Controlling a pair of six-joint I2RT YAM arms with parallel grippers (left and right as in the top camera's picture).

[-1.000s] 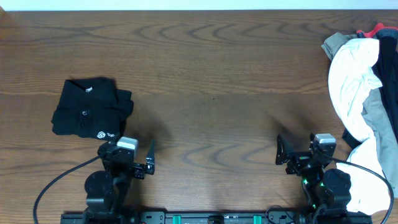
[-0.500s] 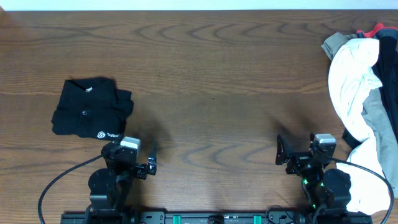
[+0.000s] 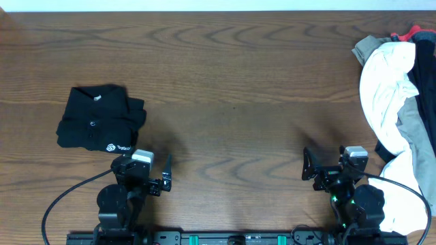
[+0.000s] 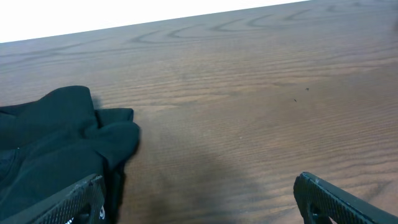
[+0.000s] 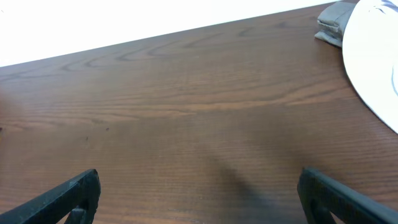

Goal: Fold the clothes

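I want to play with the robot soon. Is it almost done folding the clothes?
The black shirt lies folded. The left hand and right hand are open, holding nothing. The heap of white and grey clothes on the right is not folded yet.

Folded black shirt (image 3: 101,126) on the wooden table (image 3: 238,82), left side — pale clothes heap (image 3: 390,88) far right
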